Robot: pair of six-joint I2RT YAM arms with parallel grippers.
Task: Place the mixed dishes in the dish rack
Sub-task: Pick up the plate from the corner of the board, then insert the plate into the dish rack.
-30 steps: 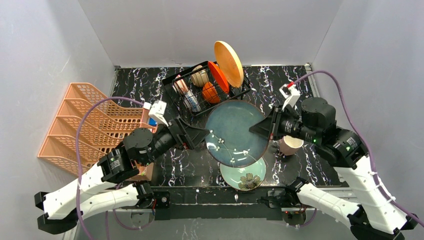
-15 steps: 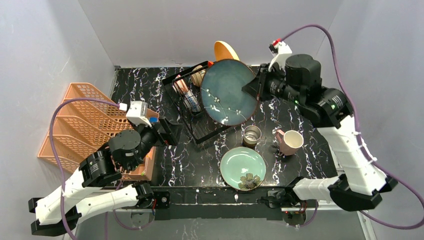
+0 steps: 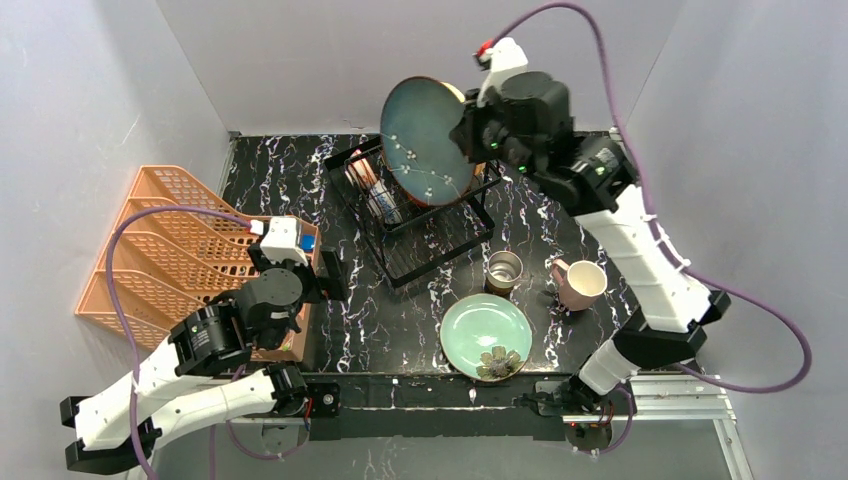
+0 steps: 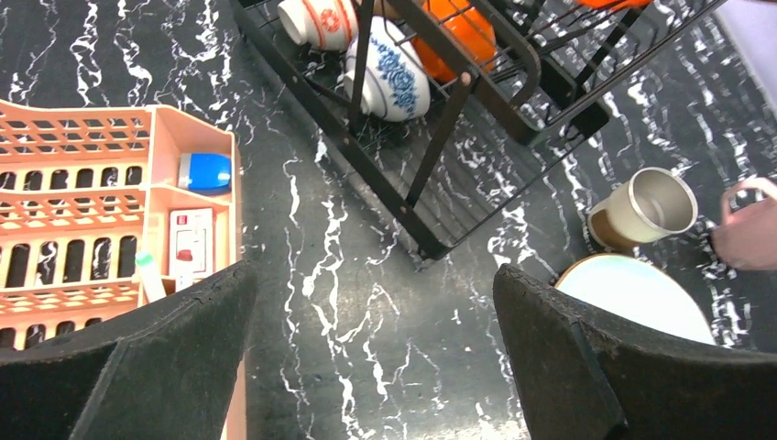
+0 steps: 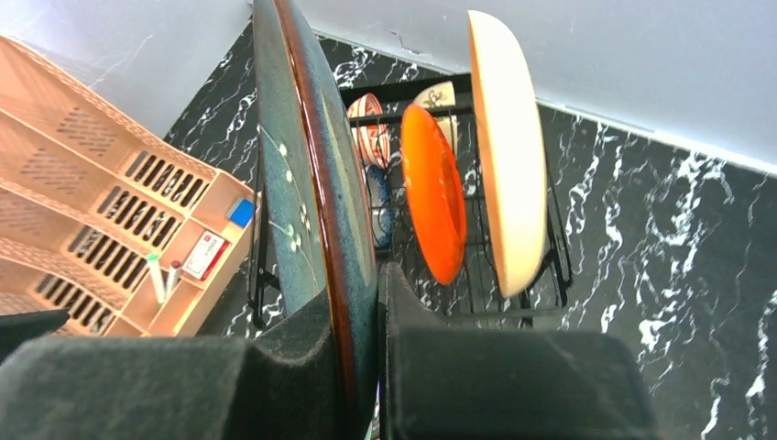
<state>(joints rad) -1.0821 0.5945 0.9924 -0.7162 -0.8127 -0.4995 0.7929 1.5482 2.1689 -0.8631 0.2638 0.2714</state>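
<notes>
I'm watching the whole table (image 3: 400,310) from above, behind the arms. The left wrist camera is looking down from some height; the right is sighting close along a blue-grey plate (image 5: 307,211). All three are catching the rack (image 3: 430,250).

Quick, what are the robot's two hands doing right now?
Left gripper: open, holding nothing.
Right gripper: shut on the rim of the big blue-green plate.

Orange lattice rack (image 3: 170,245) on black marble table (image 3: 385,322)
</notes>
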